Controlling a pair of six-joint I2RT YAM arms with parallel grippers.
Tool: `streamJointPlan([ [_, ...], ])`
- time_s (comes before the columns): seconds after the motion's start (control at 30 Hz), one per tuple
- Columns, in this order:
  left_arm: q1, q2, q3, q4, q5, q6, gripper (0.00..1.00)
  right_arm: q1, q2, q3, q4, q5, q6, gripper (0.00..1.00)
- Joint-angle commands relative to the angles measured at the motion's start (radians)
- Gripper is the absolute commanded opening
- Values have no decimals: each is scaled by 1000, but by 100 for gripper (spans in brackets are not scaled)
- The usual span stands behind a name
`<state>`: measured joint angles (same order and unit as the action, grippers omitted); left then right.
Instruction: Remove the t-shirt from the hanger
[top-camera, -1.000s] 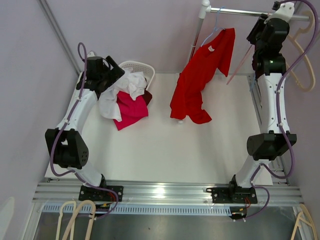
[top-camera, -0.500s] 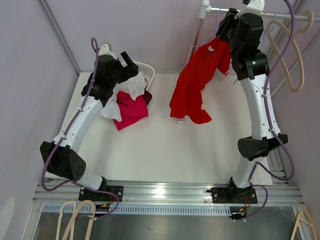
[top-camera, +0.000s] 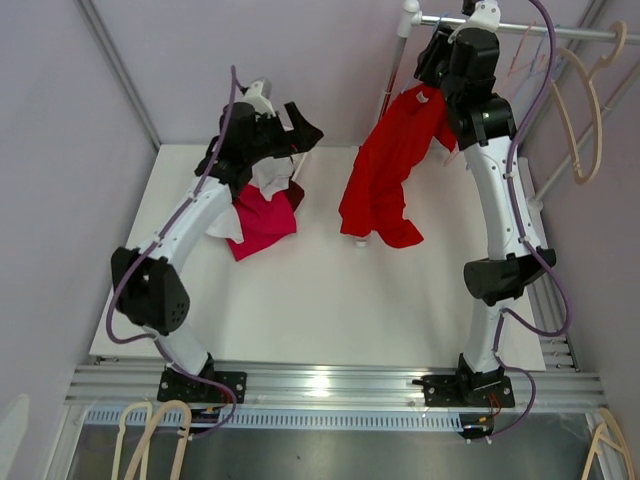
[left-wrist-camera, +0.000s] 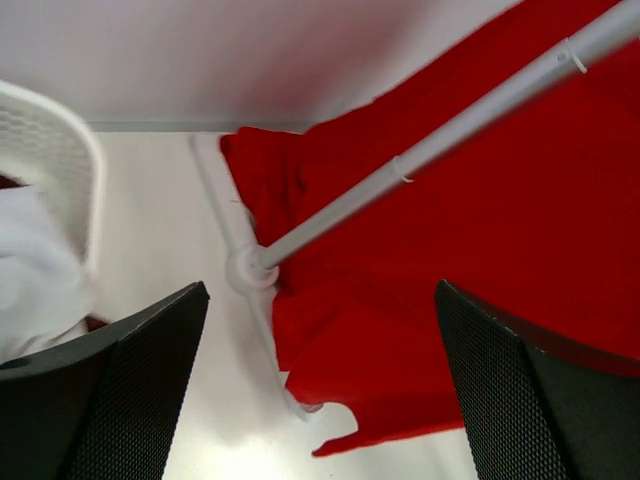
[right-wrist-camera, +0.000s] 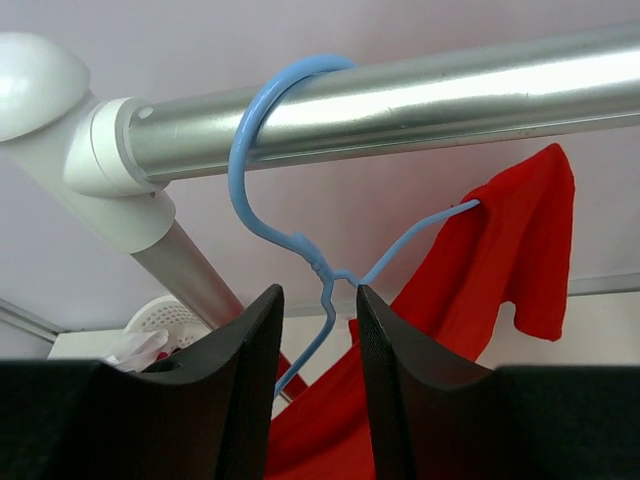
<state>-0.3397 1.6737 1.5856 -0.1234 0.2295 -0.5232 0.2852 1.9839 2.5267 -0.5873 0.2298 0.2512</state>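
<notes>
The red t-shirt (top-camera: 385, 180) hangs on a blue wire hanger (right-wrist-camera: 240, 190) hooked over the metal rail (right-wrist-camera: 420, 95) at the back right. Both shoulders are still on the hanger, and the shirt droops to the left and its hem reaches the table. My right gripper (top-camera: 438, 55) is up at the rail. Its fingers (right-wrist-camera: 318, 295) are narrowly open, with the hanger's twisted neck between the fingertips and not pinched. My left gripper (top-camera: 305, 130) is raised left of the shirt, wide open and empty (left-wrist-camera: 320, 300). It faces the shirt (left-wrist-camera: 480, 240).
The rack's white pole (left-wrist-camera: 400, 170) slants down to its foot (left-wrist-camera: 248, 268) by the shirt's hem. A white laundry basket (left-wrist-camera: 60, 150) with white and pink clothes (top-camera: 262, 215) sits at the back left. Beige hangers (top-camera: 575, 100) hang further right on the rail.
My right arm swung left along the rail and brought its fingers around the hanger's neck. My left arm rose from the basket and moved right toward the shirt.
</notes>
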Motion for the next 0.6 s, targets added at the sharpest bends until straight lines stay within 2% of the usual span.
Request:
streamJointPlan([
  [0.0, -35, 96, 129, 50, 168, -11, 100, 8, 4, 44, 26, -20, 14, 39],
  [0.2, -99, 165, 172, 70, 218, -20, 99, 17, 30, 49, 32, 14, -12, 38],
  [0.57, -166, 173, 229, 56, 234, -15, 99, 57, 49, 47, 44, 170, -113, 39],
])
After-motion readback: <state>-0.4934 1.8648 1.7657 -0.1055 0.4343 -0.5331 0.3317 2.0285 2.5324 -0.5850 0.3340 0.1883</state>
